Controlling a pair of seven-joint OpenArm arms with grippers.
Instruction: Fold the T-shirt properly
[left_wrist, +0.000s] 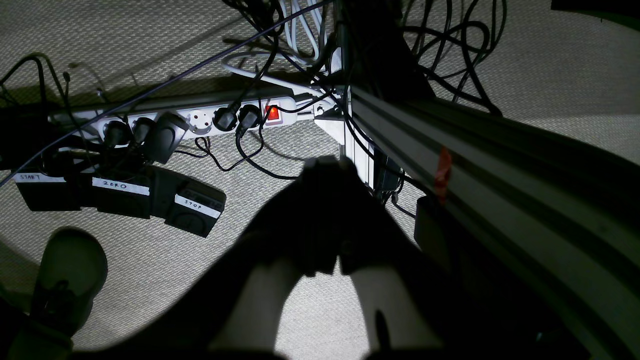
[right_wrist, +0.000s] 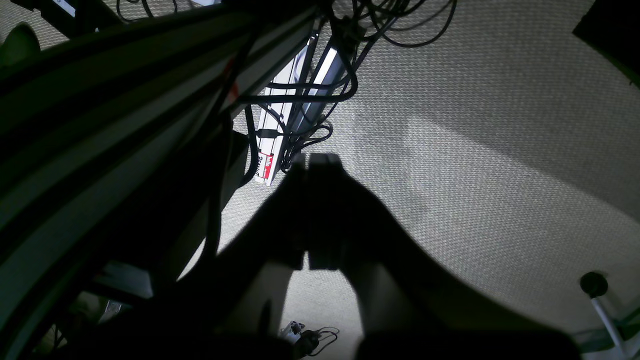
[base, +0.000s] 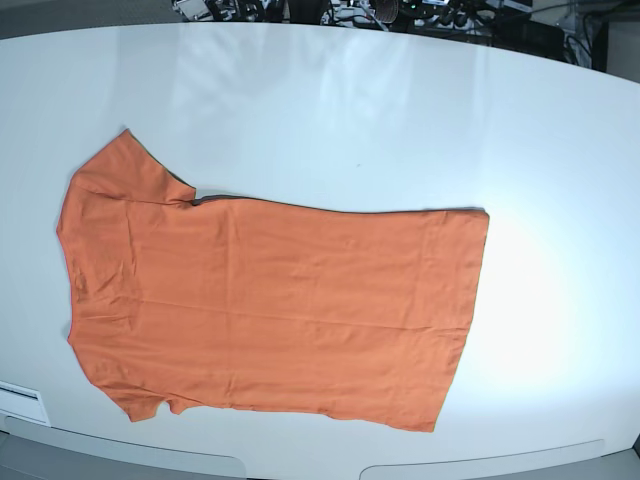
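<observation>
Lying flat on the white surface (base: 330, 110), the T-shirt (base: 270, 310) spreads across the lower left half of the base view, sleeves toward 9 o'clock, hem toward 3 o'clock, a few soft creases (no fold visible). No arm shows in that view. Left wrist view: left pincer (left_wrist: 336, 262) points down at carpet, dark silhouette, tips close together with a narrow slit, holding nothing. At 10 o'clock a power strip (left_wrist: 200, 122) and labelled pedals (left_wrist: 120, 197). Right wrist view: right pincer (right_wrist: 306, 260) likewise narrow, holding nothing, over carpet beside a metal frame rail (right_wrist: 100, 115).
</observation>
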